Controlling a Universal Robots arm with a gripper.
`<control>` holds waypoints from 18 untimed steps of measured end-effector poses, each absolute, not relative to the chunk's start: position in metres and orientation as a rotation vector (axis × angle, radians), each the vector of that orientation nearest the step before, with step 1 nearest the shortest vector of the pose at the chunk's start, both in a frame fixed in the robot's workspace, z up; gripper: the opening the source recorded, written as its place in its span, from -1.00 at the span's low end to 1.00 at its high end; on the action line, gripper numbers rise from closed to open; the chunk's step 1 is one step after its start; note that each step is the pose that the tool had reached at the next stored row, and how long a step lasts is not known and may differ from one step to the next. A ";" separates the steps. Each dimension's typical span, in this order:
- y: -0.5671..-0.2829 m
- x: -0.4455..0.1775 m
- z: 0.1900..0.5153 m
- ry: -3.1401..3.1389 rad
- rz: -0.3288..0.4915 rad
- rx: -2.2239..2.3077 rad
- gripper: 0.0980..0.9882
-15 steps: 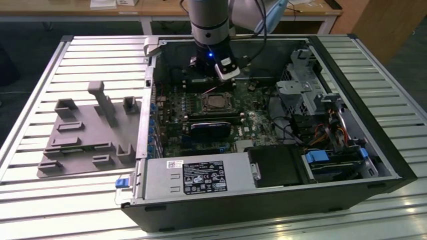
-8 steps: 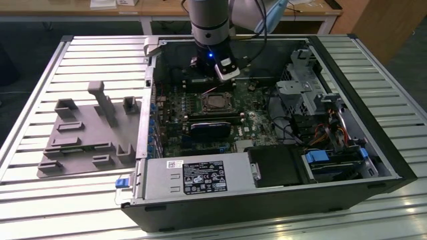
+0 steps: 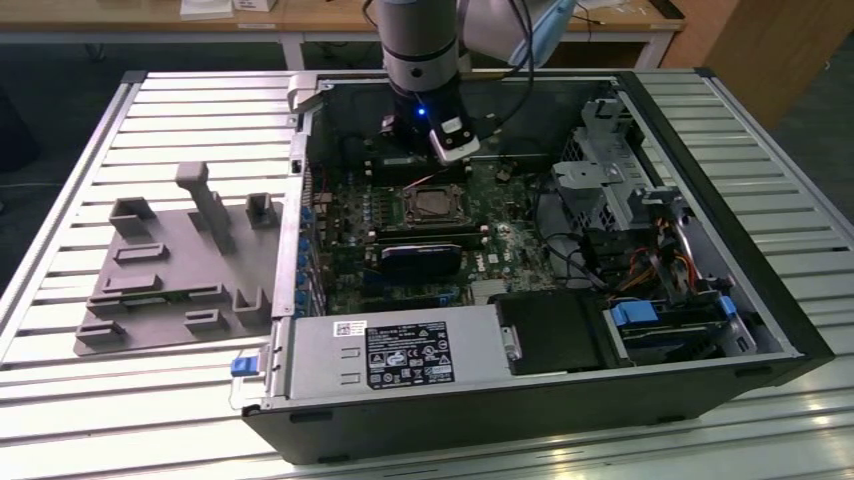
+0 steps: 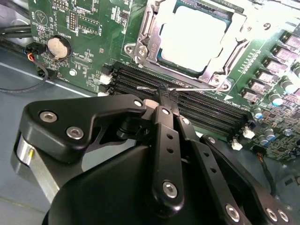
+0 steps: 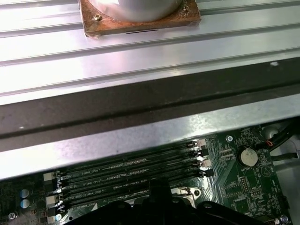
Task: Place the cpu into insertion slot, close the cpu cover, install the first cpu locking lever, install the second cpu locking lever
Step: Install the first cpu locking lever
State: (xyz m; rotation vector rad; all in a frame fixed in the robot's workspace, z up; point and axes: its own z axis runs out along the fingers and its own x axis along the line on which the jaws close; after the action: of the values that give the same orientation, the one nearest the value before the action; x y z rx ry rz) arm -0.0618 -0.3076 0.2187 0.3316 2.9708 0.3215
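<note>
Tool [image 4: 165,96] clenched on thin locking lever [image 4: 199,87], cpu [image 4: 192,40] seated just beyond its tips

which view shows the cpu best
The second wrist view: the cpu is close up, its pale top bright inside the cpu cover frame, just beyond the end effector. The exterior view has the cpu small and distant under the arm. The first wrist view faces the memory slots instead.
</note>
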 end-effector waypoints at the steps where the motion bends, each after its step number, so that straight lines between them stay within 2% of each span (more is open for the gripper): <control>1: -0.308 -0.062 0.218 2.969 0.320 0.331 -0.99; 18: -0.307 -0.062 0.210 2.941 0.270 0.319 -0.99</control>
State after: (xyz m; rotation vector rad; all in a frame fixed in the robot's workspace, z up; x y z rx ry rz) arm -0.0625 -0.3071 0.2099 0.3191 2.9413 0.2695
